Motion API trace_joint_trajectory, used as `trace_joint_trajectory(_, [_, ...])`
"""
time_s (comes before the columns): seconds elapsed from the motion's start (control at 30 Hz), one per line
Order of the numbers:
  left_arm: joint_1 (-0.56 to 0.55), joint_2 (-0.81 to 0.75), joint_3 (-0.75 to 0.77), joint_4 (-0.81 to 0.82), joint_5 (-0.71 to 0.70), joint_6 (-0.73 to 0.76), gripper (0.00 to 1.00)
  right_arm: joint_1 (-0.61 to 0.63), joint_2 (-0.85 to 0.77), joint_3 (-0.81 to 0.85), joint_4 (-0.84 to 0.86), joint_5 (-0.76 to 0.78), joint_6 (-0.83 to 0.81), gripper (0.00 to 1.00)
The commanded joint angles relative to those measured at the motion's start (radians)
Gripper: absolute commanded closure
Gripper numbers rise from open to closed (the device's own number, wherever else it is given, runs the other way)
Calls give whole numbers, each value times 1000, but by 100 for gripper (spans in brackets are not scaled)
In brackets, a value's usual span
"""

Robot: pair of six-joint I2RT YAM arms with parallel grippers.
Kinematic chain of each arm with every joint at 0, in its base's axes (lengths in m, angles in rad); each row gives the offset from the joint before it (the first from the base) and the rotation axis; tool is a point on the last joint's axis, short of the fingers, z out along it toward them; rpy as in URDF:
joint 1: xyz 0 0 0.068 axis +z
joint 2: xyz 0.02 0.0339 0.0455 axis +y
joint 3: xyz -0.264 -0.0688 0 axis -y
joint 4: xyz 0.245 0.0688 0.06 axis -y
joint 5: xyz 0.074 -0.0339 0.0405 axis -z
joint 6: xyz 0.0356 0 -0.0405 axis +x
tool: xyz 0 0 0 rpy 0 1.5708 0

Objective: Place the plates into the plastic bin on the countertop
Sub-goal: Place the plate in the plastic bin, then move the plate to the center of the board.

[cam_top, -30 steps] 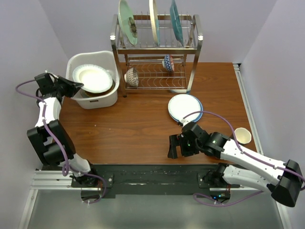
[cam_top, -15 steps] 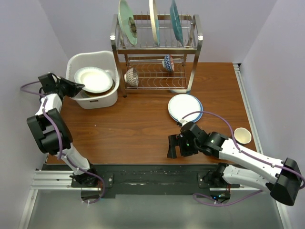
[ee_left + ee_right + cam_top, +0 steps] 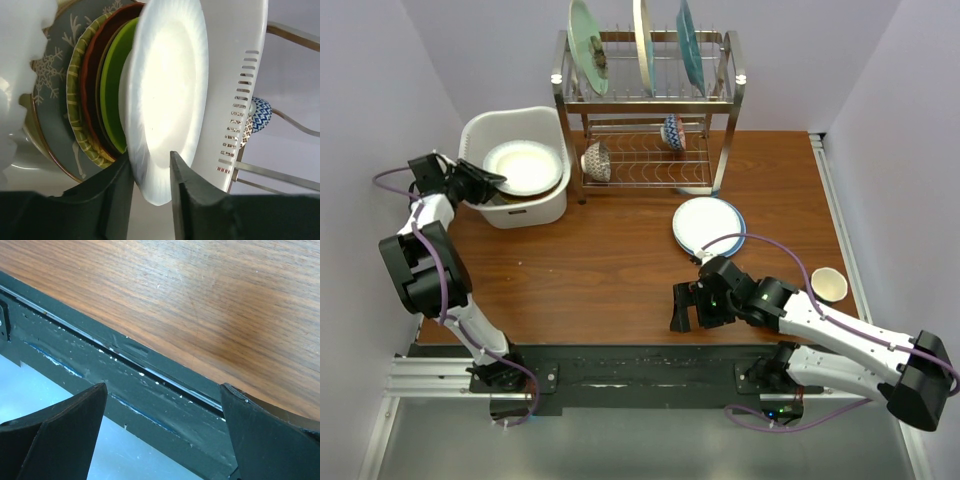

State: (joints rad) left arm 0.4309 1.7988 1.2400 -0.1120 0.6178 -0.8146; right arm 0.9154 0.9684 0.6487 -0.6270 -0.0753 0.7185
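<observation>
The white plastic bin (image 3: 510,118) stands at the back left of the countertop (image 3: 600,260). A white plate (image 3: 523,167) lies on top of the stack inside it. In the left wrist view this white plate (image 3: 165,90) rests against a lime green plate (image 3: 112,100), an orange-red one (image 3: 92,75), a woven yellow one (image 3: 75,100) and a grey deer one (image 3: 50,90). My left gripper (image 3: 150,160) straddles the white plate's rim, jaws parted. A white plate on a blue one (image 3: 708,224) lies mid-right. My right gripper (image 3: 682,308) hangs open over the counter's near edge, empty.
A two-tier wire rack (image 3: 650,110) stands behind, next to the bin, with three plates upright on top (image 3: 643,40) and two patterned bowls (image 3: 597,160) on the lower shelf. A small cup (image 3: 829,285) sits near the right edge.
My left gripper carried the white plate rightward and down onto the stack in the bin, then its jaws parted. The right arm has barely moved.
</observation>
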Motion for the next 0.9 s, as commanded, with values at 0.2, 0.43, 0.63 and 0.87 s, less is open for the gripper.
trace_joint_trajectory(0.2, [-4,-73,18,-118,-59,160,27,0,-22,0,15,-17,9,1])
trace_joint_trajectory(0.43, [-4,-191,88,-290,-194,287,10,0,-36,6,10,-14,12,1])
trace_joint_trajectory(0.63, [-4,-314,116,-350,-233,328,0,0,-31,19,9,-15,6,1])
trace_joint_trajectory(0.87, [-6,-372,101,-361,-173,287,0,0,-40,42,-14,-3,-2,1])
